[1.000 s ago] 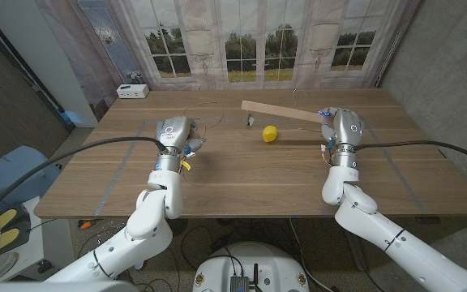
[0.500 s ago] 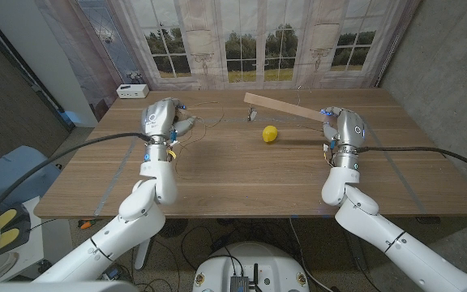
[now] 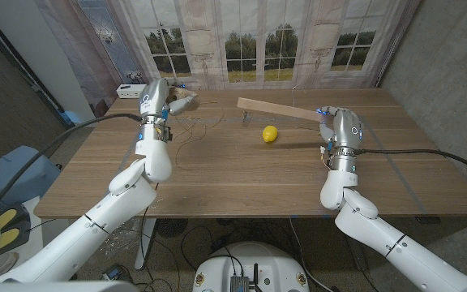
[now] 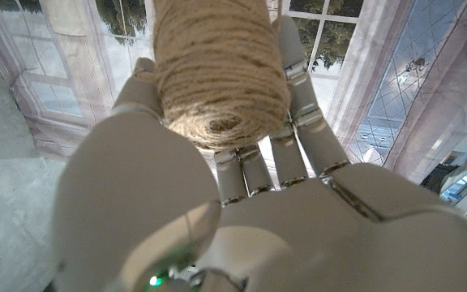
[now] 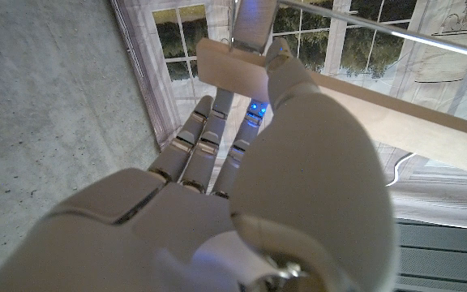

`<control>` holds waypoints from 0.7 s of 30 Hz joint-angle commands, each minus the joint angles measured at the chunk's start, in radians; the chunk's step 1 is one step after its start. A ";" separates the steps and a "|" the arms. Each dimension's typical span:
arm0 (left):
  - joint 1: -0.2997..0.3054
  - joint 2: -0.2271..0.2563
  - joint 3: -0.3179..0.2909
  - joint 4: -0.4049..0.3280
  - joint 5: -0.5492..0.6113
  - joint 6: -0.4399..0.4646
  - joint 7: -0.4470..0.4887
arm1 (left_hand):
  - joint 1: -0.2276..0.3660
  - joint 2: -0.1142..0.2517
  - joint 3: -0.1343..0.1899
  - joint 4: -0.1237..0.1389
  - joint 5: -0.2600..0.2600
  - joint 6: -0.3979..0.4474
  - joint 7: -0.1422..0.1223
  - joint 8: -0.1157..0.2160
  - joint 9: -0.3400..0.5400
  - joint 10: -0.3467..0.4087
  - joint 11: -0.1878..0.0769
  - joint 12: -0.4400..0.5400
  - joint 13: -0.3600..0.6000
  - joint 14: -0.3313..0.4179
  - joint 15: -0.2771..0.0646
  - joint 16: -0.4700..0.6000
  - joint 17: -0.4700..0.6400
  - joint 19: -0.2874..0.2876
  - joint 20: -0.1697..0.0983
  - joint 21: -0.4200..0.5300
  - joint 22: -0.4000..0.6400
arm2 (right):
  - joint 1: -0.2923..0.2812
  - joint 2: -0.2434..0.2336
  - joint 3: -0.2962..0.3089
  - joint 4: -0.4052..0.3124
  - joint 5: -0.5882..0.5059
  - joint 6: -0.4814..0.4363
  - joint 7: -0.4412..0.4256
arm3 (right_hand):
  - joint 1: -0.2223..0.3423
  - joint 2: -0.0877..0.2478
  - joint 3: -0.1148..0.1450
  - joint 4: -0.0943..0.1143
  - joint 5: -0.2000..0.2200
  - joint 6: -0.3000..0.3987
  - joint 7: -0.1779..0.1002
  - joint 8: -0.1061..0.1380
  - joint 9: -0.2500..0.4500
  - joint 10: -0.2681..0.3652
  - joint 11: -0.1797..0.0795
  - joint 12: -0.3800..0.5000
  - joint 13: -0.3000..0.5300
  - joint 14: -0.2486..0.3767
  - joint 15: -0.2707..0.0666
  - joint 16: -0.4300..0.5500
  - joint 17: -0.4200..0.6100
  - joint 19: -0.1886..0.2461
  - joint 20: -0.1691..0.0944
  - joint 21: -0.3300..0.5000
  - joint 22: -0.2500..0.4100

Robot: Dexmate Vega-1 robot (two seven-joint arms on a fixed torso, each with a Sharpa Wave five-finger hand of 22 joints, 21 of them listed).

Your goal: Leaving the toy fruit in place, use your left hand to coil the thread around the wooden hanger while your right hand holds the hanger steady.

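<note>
Head view: bench (image 3: 242,174) bare wood up front, both arms coming in from the bottom corners. Mid bench, yellow toy fruit (image 3: 270,134) sits alone, just in front of the hanger bar. Right hand (image 3: 336,128) at right, about level with the fruit, clamped on the right end of the hanger (image 3: 278,109); wooden bar slants from the hand up and leftward, raised off the bench, metal clip hanging under its left end. Right wrist view: fingers (image 5: 217,122) wrapped behind the bar (image 5: 314,85), thumb pressed over its front, thin metal rod above. Left hand (image 3: 159,99) raised at far left of the bench, holding a spool (image 3: 184,103) of twine. Left wrist view: spool (image 4: 217,77) gripped between the fingers (image 4: 298,105) and thumb, coiled end facing the camera. Thread (image 3: 197,122) runs loose from the spool in thin loops over the bench toward the hanger's left end; whether it wraps the bar, cannot tell. Far back left, small white box (image 3: 131,90) on the bench edge; windows behind.
</note>
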 commanded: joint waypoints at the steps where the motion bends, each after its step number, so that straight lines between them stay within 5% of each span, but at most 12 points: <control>1: -0.104 -0.052 -0.021 0.086 -0.171 -0.203 -0.033 | 0.243 0.242 0.013 0.002 0.000 -0.004 0.001 0.003 0.009 0.002 -0.009 0.057 0.188 0.195 -0.250 -0.008 0.322 -0.005 -0.068 0.011 -0.001 | 0.010 -0.017 -0.034 -0.007 -0.062 0.029 0.017 | 0.051 0.064 -0.001 0.004 0.006 0.046 0.041 0.004 0.001 0.078 -0.024 0.164 0.125 0.072 -0.223 -0.002 0.006 -0.001 -0.007 0.006 0.001; 21: -0.231 -0.132 0.033 0.186 -0.289 -0.375 -0.120 | 0.230 0.239 0.037 0.003 0.001 -0.010 0.004 0.002 0.039 -0.001 -0.011 0.059 0.192 0.201 -0.250 -0.045 0.312 -0.012 -0.068 0.030 -0.010 | 0.044 0.007 -0.070 0.035 -0.100 0.054 0.047 | 0.052 0.065 -0.004 0.004 0.007 0.046 0.041 0.006 0.001 0.077 -0.023 0.166 0.123 0.076 -0.224 -0.013 0.012 -0.003 -0.006 0.009 0.000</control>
